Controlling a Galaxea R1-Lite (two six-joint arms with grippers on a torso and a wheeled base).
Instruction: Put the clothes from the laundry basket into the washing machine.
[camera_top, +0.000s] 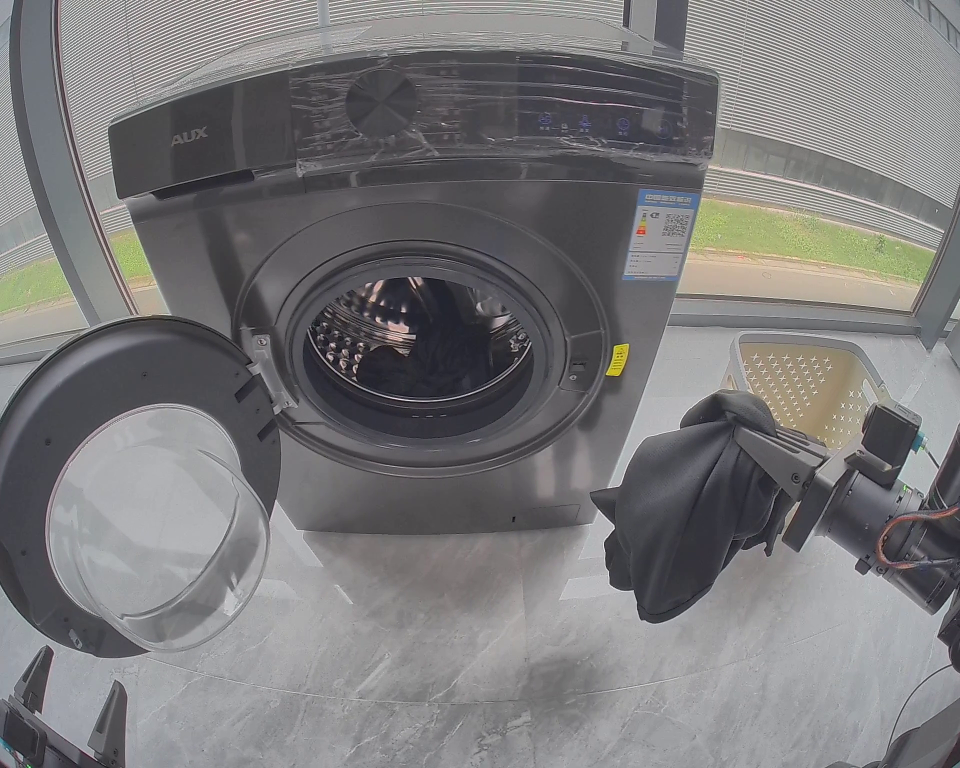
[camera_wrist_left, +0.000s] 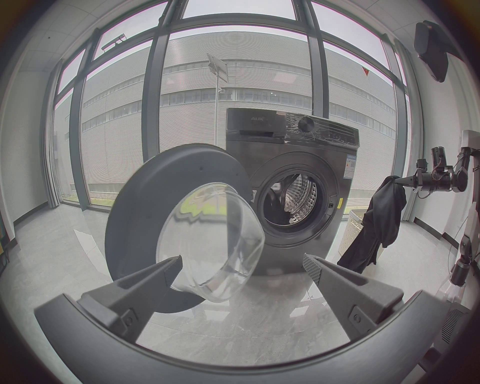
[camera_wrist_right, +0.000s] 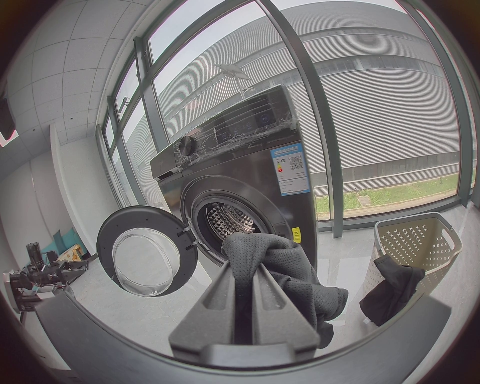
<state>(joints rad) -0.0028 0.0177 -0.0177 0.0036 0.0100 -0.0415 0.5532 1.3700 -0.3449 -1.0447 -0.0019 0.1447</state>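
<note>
A grey front-loading washing machine (camera_top: 420, 250) stands ahead with its round door (camera_top: 130, 480) swung open to the left. Dark clothes (camera_top: 430, 355) lie inside the drum. My right gripper (camera_top: 750, 435) is shut on a dark grey garment (camera_top: 685, 500) that hangs in the air right of the machine, in front of the cream laundry basket (camera_top: 810, 375). The right wrist view has the garment (camera_wrist_right: 280, 260) bunched over the fingers (camera_wrist_right: 272, 305) and a dark piece (camera_wrist_right: 392, 295) draped over the basket (camera_wrist_right: 417, 245) rim. My left gripper (camera_wrist_left: 240, 272) is open and holds nothing, low at the left near the door (camera_wrist_left: 165, 210).
The floor (camera_top: 450, 620) is glossy grey marble. Tall windows and window posts (camera_top: 40, 160) stand behind and beside the machine. The open door juts out into the room on the left. Bare floor lies between the machine front and the arms.
</note>
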